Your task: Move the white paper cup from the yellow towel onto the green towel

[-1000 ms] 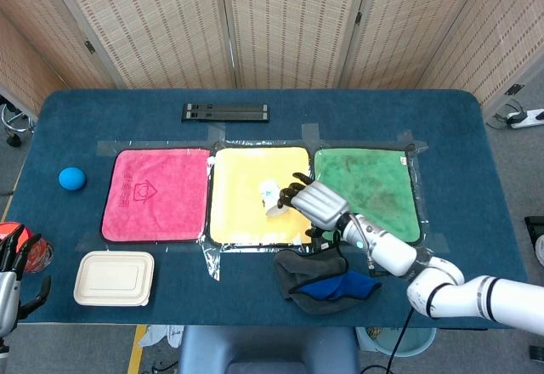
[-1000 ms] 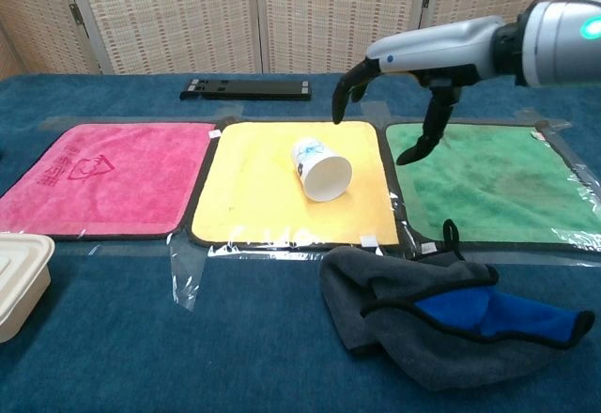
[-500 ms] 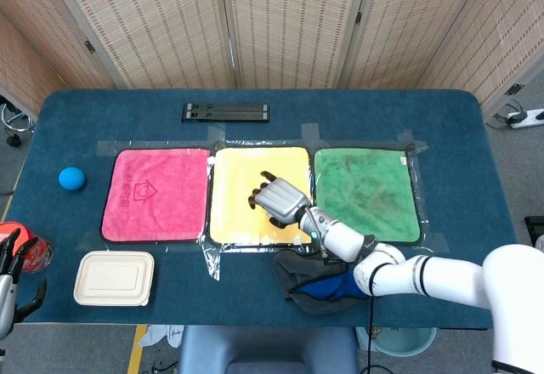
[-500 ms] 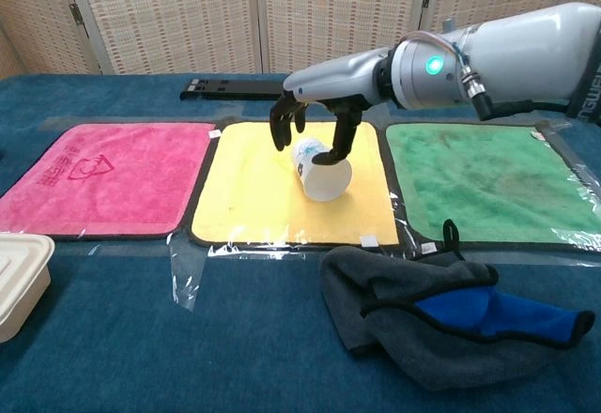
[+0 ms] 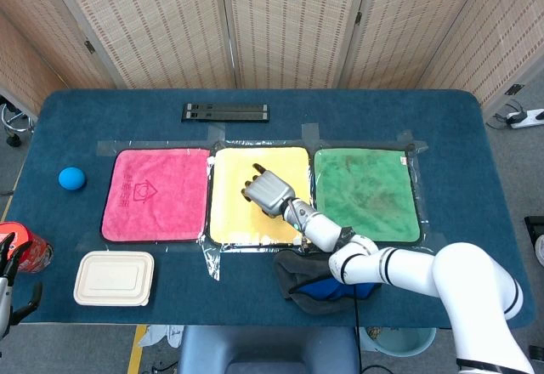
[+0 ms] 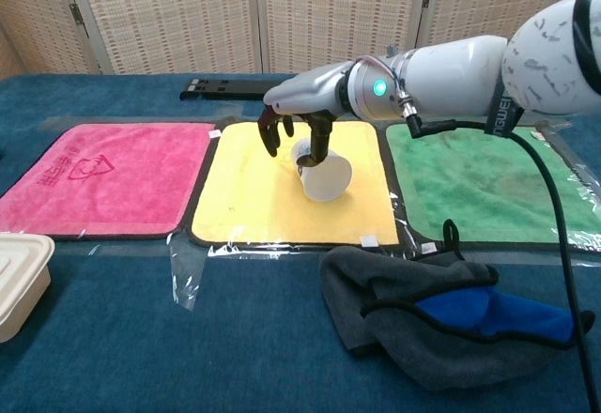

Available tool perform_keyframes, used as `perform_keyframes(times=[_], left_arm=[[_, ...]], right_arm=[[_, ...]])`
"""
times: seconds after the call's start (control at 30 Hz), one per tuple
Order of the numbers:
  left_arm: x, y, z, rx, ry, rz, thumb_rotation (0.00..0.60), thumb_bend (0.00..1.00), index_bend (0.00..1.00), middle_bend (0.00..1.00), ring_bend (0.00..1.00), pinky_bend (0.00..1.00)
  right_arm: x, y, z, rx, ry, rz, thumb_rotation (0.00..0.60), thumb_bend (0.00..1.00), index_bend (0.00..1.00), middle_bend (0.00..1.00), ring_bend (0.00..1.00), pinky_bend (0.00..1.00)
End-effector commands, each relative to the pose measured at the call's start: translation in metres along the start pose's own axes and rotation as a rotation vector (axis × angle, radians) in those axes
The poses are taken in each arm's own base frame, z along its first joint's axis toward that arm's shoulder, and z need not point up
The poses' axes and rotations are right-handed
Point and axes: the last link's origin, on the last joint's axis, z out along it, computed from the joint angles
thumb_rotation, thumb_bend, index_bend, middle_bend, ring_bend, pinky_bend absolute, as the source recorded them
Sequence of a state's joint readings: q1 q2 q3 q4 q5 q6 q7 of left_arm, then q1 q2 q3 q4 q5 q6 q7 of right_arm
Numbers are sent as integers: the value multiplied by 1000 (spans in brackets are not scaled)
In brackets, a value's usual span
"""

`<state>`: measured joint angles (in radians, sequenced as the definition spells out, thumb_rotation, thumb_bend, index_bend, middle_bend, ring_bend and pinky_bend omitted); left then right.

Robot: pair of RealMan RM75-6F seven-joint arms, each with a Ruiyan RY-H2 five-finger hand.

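The white paper cup [image 6: 327, 178] lies tipped on its side on the yellow towel [image 6: 249, 197], near that towel's right half. My right hand [image 6: 296, 124] hovers over the cup with its fingers curled downward and apart; one fingertip is above the cup's upper end, but the hand does not grip it. In the head view the right hand [image 5: 268, 194] covers the cup. The green towel [image 6: 479, 183] lies flat to the right of the yellow one, with nothing on it. Only a sliver of my left hand [image 5: 10, 293] shows at the bottom left edge, thumb apart, holding nothing.
A pink towel [image 6: 103, 178] lies left of the yellow one. A crumpled grey and blue cloth [image 6: 441, 319] sits in front of the green towel. A white lidded box [image 5: 113, 278], a blue ball [image 5: 71, 178], a red object [image 5: 30, 251] and a black bar [image 5: 224, 113] stand around.
My right hand has swung left from the yellow-green border to above the cup, and the fingers have come down close over it. The cup has stayed in place.
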<state>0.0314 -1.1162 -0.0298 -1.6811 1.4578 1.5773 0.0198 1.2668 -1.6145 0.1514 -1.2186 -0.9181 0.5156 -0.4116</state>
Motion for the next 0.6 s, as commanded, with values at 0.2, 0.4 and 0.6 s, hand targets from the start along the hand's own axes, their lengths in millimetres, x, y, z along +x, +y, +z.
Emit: perform_keyframes(times=[0.2, 0.4, 0.6], left_arm=[[0, -2, 0, 7, -2, 0, 600, 493, 157, 0, 0, 0], [-2, -6, -1, 19, -7, -2, 600, 493, 157, 0, 0, 0], [-3, -7, 1, 17, -8, -3, 600, 494, 157, 0, 0, 0]], right_arm=[[-7, -7, 14, 4, -28, -33, 600, 446, 373, 306, 260, 0], [-13, -13, 19, 10, -56, -45, 600, 446, 416, 318, 250, 0], [-9, -12, 16, 13, -61, -58, 600, 445, 416, 318, 224, 0]])
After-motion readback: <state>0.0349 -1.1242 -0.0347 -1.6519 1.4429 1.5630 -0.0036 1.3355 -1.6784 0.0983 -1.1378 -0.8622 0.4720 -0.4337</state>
